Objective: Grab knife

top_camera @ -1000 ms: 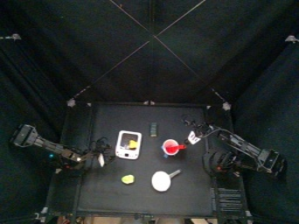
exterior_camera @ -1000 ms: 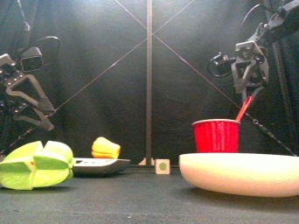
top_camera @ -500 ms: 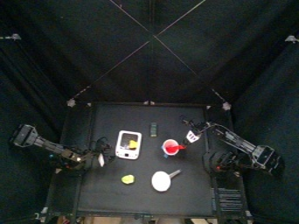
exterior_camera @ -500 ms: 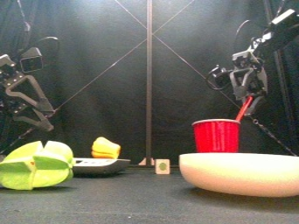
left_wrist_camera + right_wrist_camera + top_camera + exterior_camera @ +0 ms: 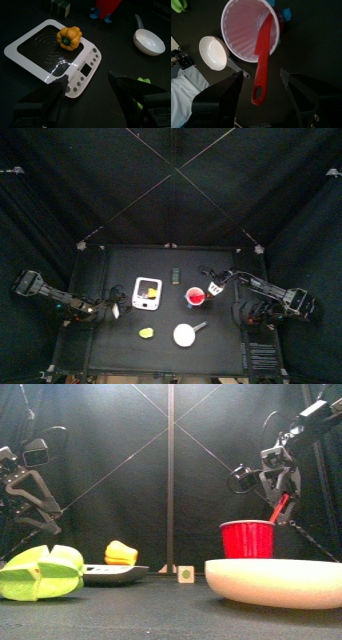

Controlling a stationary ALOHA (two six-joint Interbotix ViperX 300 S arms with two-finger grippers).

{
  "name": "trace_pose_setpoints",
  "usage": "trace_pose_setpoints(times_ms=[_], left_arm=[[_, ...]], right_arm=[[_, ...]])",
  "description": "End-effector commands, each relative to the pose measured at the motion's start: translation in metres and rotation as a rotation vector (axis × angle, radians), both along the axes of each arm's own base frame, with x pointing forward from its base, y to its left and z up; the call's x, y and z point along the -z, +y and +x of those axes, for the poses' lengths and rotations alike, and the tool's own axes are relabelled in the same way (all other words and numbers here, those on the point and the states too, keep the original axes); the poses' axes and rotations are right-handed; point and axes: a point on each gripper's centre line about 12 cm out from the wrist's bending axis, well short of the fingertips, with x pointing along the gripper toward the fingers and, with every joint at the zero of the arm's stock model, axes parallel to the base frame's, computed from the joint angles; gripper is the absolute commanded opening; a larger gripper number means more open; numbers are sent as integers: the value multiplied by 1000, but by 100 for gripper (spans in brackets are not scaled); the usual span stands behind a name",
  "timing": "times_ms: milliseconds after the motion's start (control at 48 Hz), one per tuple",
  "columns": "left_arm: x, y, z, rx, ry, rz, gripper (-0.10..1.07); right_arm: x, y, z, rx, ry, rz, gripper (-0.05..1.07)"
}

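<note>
Hovering above the red cup [image 5: 246, 539], the right hand [image 5: 275, 486] is spread wide and holds nothing; the knife [image 5: 261, 65] – red here, with a hole at the end of its handle – stands in that cup, blade down inside and handle sticking up over the rim. From the front it leans, its upper end tipped toward the right arm's side, so its long axis runs steeply up out of the cup towards the hand rather than lying flat on the surface [image 5: 120, 263].

In the right wrist view the handle shows between the two jaws, one to either side, with clear gaps on both; the front view puts the fingertips beside the handle, below its top, near but not touching as far as I can tell. That is the relation the grasp turns on – the hand would need to come down along the lean until the handle sits between the pads, then close across its thin side; a straight vertical drop might nudge the handle or tip the light cup.

The left hand [image 5: 87, 85] rests well apart at the surface's other side, jaws apart and empty, looking over a white hot plate [image 5: 57, 55] with a yellow pepper [image 5: 69, 36] on it; the right arm is plainly the nearer one.
</note>
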Motion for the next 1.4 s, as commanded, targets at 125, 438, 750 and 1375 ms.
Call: trace_pose_setpoints(times_ms=[125,438,750,1375], left_arm=[[-2,0,2,-2,-8,2,97],[-2,0,2,-2,-7,3,97],[-1,0,2,-2,-4,1,97],[-2,0,2,0,-4,2,97]], right_arm=[[-6,-6,7,10,-21,-13,91],[-4,-5,11,23,-24,15,72],[-14,-7,14,21,-40,10,59],[-48,-9,18,-25,-81,-33,35]])
